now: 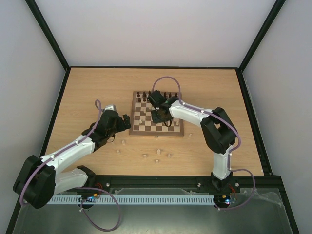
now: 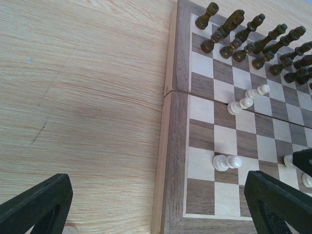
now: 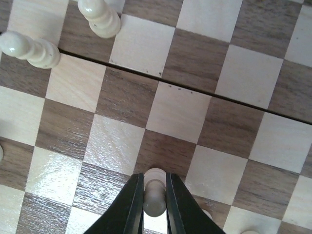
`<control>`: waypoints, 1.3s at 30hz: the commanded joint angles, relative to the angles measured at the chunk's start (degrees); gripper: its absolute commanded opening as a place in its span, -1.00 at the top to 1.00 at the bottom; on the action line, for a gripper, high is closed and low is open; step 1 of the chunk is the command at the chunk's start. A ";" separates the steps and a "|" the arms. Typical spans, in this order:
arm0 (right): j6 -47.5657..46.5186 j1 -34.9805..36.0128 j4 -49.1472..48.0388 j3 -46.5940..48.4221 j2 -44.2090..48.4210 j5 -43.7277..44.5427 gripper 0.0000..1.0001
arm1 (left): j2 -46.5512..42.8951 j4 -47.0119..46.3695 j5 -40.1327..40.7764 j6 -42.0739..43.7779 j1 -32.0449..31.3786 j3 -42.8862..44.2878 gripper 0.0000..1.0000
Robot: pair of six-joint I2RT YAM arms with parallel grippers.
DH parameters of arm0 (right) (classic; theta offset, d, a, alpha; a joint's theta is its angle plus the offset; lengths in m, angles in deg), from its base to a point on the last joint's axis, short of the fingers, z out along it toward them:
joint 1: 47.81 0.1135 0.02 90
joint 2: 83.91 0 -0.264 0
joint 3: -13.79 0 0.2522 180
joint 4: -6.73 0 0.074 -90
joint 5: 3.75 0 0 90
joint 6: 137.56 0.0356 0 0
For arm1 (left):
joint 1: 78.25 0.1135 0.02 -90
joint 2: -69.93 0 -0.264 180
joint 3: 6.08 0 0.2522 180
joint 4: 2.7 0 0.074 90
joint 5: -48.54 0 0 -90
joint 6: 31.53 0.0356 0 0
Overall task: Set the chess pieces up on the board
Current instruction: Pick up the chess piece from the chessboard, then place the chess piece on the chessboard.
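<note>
Cream chess piece (image 3: 154, 200) clamped in nearly closed right gripper (image 3: 154, 185) over board (image 3: 180, 109); left gripper (image 2: 156, 204) fully spread, empty.

The board (image 2: 176, 156) is smooth, faintly glossy wood, the cream chess pieces (image 3: 100, 17) look shiny and lacquered, and the table (image 2: 83, 87) is matt, grained light wood.

arms (image 1: 68, 152): were white with black joints
cables (image 1: 168, 78): were purple, looping
right gripper (image 3: 155, 181): had black tapered fingers (image 3: 132, 204)
</note>
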 commanded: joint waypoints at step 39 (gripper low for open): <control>0.72 1.55 1.06 -3.59 4.85 -0.54 0.36 | 1.09 -0.65 0.73 -0.53 -0.78 0.65 -0.99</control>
